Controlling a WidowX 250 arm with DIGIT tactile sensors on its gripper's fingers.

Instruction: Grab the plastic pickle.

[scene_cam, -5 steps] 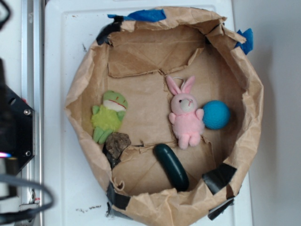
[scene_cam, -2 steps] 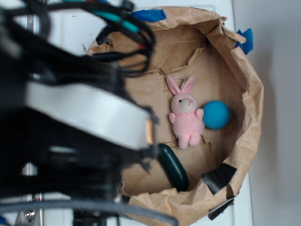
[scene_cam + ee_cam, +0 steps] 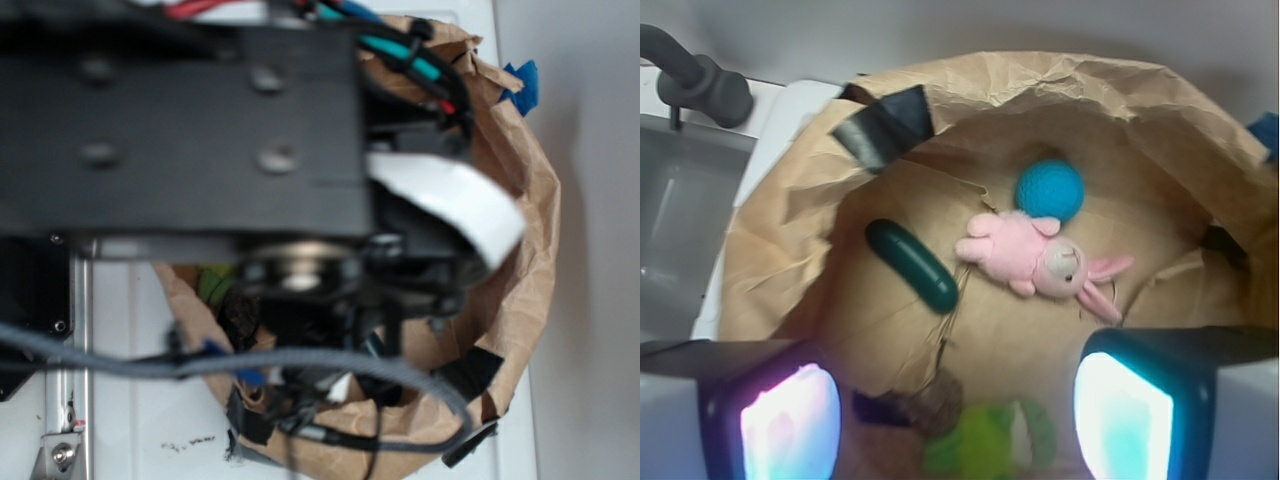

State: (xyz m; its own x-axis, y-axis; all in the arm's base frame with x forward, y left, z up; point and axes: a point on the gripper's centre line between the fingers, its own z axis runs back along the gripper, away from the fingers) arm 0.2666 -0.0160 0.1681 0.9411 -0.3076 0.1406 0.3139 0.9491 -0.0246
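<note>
Wrist view: the gripper (image 3: 955, 415) hangs wide apart, holding nothing. Plastic pickle (image 3: 911, 265) lies left of centre, beside the pink bunny (image 3: 1040, 258). No writing is readable.

A blurred black arm link (image 3: 180, 130) with round screw heads is filling the exterior view, carrying a white band (image 3: 450, 200) and red, teal and grey cables (image 3: 410, 55). In the wrist view, two dark-framed fingers (image 3: 1140, 400) are glowing cyan and pink.
</note>
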